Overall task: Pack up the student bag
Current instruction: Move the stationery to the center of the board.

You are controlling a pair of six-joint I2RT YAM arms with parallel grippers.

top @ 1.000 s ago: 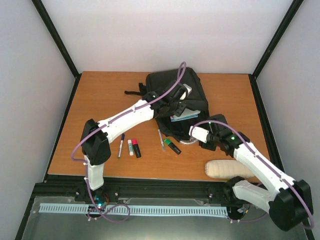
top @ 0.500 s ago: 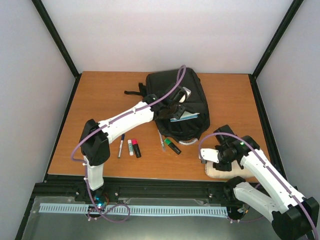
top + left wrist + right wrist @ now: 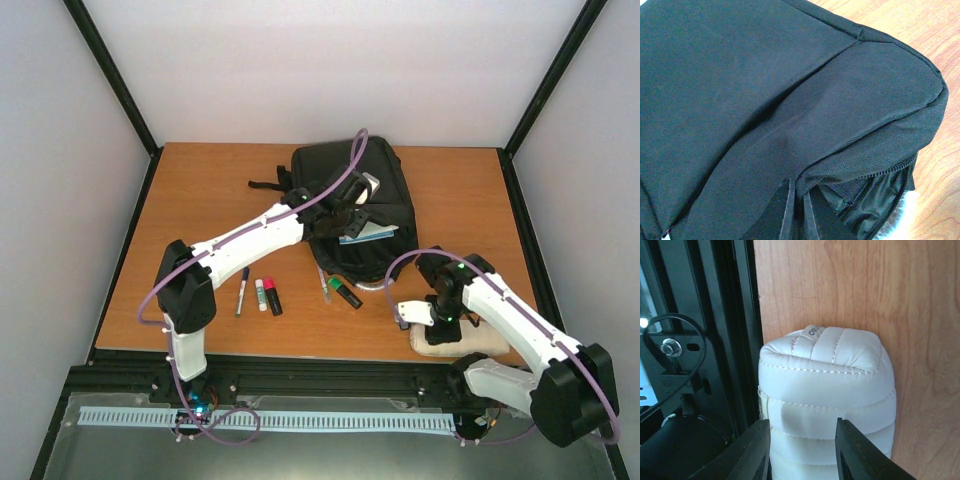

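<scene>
The student bag (image 3: 392,190) lies at the far middle of the wooden surface (image 3: 200,200), with its open mouth turned toward the arms. The left gripper (image 3: 797,194) is at that mouth, its jaws almost together and pinching a fold of the bag's black fabric. The right gripper (image 3: 802,440) hangs over the end of a cream quilted pouch (image 3: 825,380) by the near edge, jaws apart. Several markers (image 3: 266,295) lie left of the bag's mouth.

Black student bag (image 3: 395,185), cream-white quilted pouch (image 3: 827,390), green-and-black marker (image 3: 345,292), orange-brown wood-grain table (image 3: 200,200).
</scene>
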